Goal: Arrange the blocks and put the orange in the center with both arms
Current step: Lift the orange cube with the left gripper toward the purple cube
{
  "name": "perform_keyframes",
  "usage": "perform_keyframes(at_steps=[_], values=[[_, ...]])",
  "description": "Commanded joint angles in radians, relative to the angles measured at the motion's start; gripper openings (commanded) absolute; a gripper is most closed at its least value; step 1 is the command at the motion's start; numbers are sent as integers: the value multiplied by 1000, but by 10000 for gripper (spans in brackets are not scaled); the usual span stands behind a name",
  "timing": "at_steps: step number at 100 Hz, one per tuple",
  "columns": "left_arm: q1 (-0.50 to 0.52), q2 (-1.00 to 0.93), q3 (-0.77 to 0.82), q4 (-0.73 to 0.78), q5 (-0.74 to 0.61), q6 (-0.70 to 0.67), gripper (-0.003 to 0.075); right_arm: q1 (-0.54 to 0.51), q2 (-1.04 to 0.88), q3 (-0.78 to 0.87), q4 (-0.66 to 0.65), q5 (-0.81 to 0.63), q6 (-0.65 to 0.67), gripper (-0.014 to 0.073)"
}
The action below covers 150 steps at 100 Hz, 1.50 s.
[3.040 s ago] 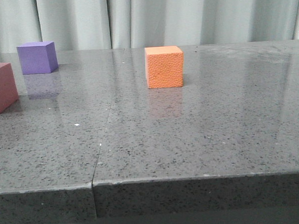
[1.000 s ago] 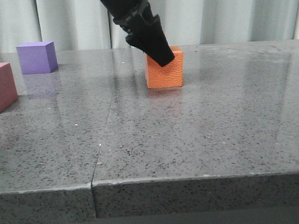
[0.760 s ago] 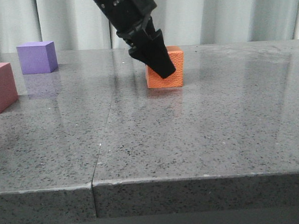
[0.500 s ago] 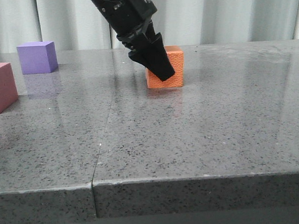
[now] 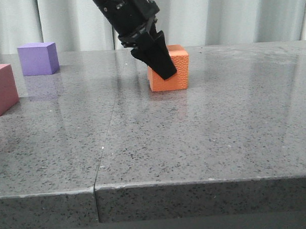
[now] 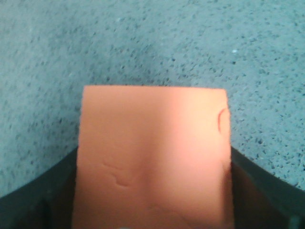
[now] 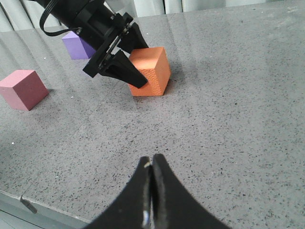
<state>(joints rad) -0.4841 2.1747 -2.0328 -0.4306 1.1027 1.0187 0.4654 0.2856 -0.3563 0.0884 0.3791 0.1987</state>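
Note:
The orange block (image 5: 175, 69) stands mid-table and looks slightly tilted. My left gripper (image 5: 166, 66) reaches down from the upper left and is shut on it. In the left wrist view the orange block (image 6: 152, 152) fills the space between the black fingers (image 6: 45, 191), which press on both its sides. The purple block (image 5: 37, 58) is at the far left back, and the pink-red block (image 5: 0, 89) sits at the left edge. My right gripper (image 7: 151, 164) hovers over bare table nearer the front edge, shut with nothing in it; it is out of the front view.
The grey speckled stone table (image 5: 205, 137) has a seam (image 5: 104, 142) running front to back left of the middle. A curtain hangs behind the table. The table's front edge (image 7: 28, 202) lies close to my right gripper.
My left gripper came down from above onto the orange block and shut on it. The block has tilted and shifted slightly left. The purple and pink-red blocks have not moved.

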Motion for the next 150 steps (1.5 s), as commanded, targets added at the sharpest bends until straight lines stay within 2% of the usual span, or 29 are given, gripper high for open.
perform_keyframes(at_steps=[1, 15, 26, 60, 69, 78, 91, 114, 150], values=[[-10, -96, -40, 73, -12, -170, 324, 1, 6, -25, -7, -74, -9, -69], [-8, -123, -67, 249, 53, -421, 323, 1, 6, -25, -7, -74, -9, -69], [-8, -158, -72, 344, 82, -534, 323, 1, 6, -25, -7, -74, -9, -69], [-8, -290, -72, 596, 76, -994, 323, 1, 6, -25, -7, -74, -9, -69], [0, -324, -60, 670, 76, -1055, 323, 1, 6, -25, -7, -74, -9, -69], [25, -352, -44, 675, 85, -1063, 323, 1, 6, -25, -7, -74, -9, -69], [91, -388, -2, 675, 85, -1143, 323, 1, 6, -25, -7, -74, -9, -69], [190, -440, 119, 691, -5, -1287, 323, 1, 6, -25, -7, -74, -9, -69], [202, -441, 318, 798, -157, -1448, 323, 1, 6, -25, -7, -74, -9, -69]])
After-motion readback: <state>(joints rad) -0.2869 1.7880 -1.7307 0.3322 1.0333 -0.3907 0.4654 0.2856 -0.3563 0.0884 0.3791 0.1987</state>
